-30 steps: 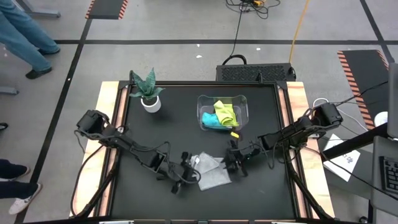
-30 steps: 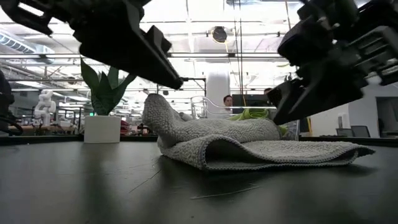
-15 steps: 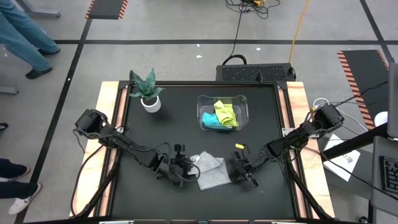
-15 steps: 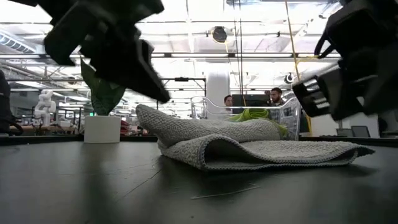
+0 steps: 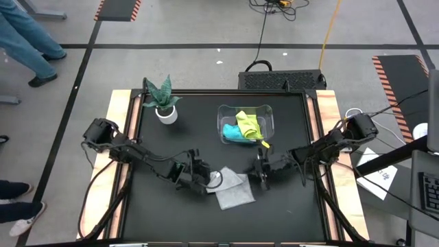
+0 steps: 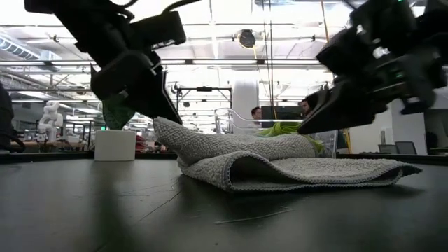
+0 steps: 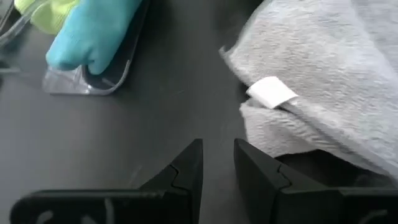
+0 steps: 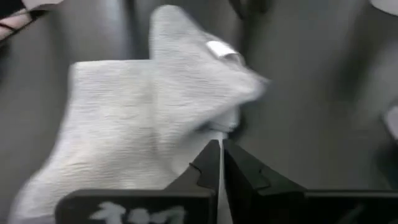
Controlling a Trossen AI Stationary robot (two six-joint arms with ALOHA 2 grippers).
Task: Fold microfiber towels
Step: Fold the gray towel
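Potted plant (image 5: 163, 101): a small green plant in a white pot, standing at the far left of the black table (image 5: 171, 144).

Left gripper (image 5: 204, 180): hovering low over the table just left of the grey towel. In the left wrist view its fingers (image 7: 186, 171) are standing a narrow gap apart with only bare table between them, gripping nothing.

Grey microfiber towel (image 5: 232, 187): lying near the table's front middle, between the two grippers, loosely folded over on itself. In the low view its upper layer is humping up over the lower one (image 6: 238, 157). A small white label (image 7: 272, 92) is showing at the edge facing the left gripper.

Clear plastic bin (image 5: 269, 113): sitting at the far middle of the table, beyond the grey towel and well apart from it.

Teal blue towel (image 5: 233, 132): lying bunched inside the bin, on its left and nearer side.

Yellow-green towel (image 5: 250, 122): lying crumpled inside the bin, touching the teal one and resting partly over it.

Right gripper (image 5: 263, 175): hanging just right of the grey towel. In the right wrist view its fingers (image 8: 239, 171) are pressed together, with the towel's edge just beyond the tips; whether any cloth is pinched cannot be told.
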